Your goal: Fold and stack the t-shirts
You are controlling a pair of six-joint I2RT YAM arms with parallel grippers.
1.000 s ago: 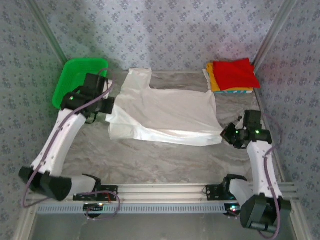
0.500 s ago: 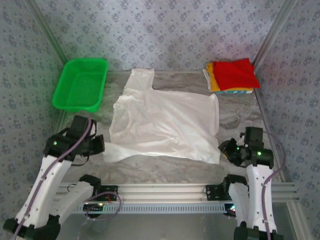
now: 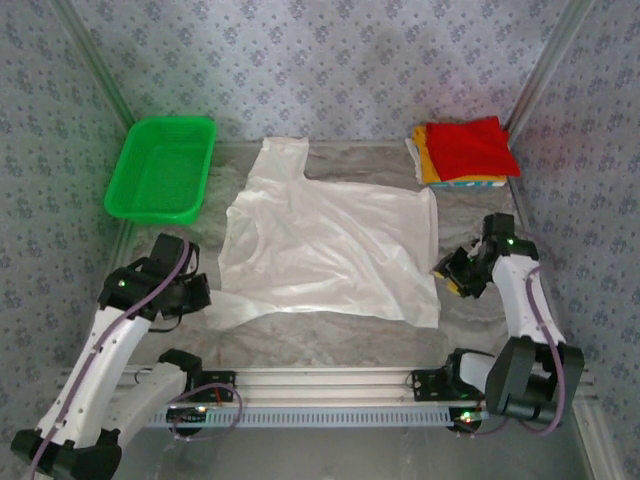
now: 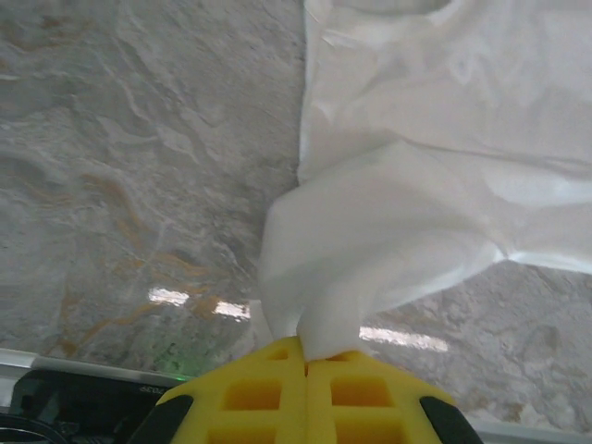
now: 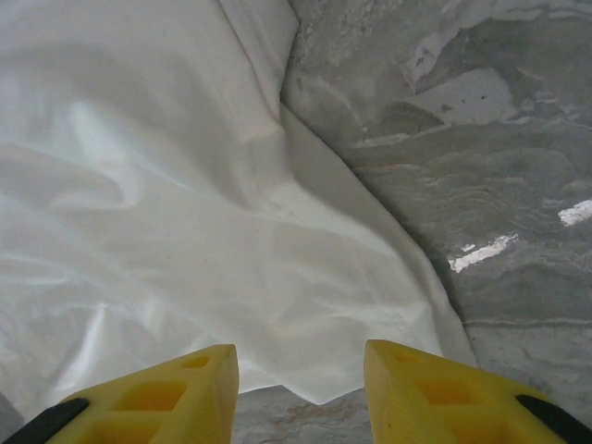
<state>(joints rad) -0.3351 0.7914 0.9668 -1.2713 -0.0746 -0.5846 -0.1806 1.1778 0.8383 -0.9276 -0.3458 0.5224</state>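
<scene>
Large white cloth t-shirt [image 3: 330, 245] lies spread across the middle of the grey marbled table [image 3: 330, 340]. It is mostly flat with some wrinkles, and one sleeve points toward the far side. No print is visible on the upward face.

Left gripper [image 4: 305, 354] is at the near-left of the shirt, its jaws pressed together on a bunched corner of the white fabric. In the left wrist view the cloth rises from the table into a pinched fold between the yellow fingers [image 4: 254, 393]. From above, a narrow strip of shirt runs from the main body out to this gripper.

Right gripper [image 5: 301, 370] is at the near-right of the shirt, jaws apart and holding nothing. The shirt's near-right corner lies flat on the table just ahead of the gap between the fingers. Cannot tell whether the tips touch the cloth.

At the far-right corner of the table is a stack. A folded red t-shirt [image 3: 470, 145] sits on top of a folded yellow-orange t-shirt [image 3: 428, 162], whose edge sticks out on the left. A thin pale edge shows under them at the near side; cannot tell what it is. The stack is right next to the white shirt's far-right corner.

A green plastic mesh basket [image 3: 160, 170] sits at the far-left, beside the shirt's left edge without touching it.
</scene>
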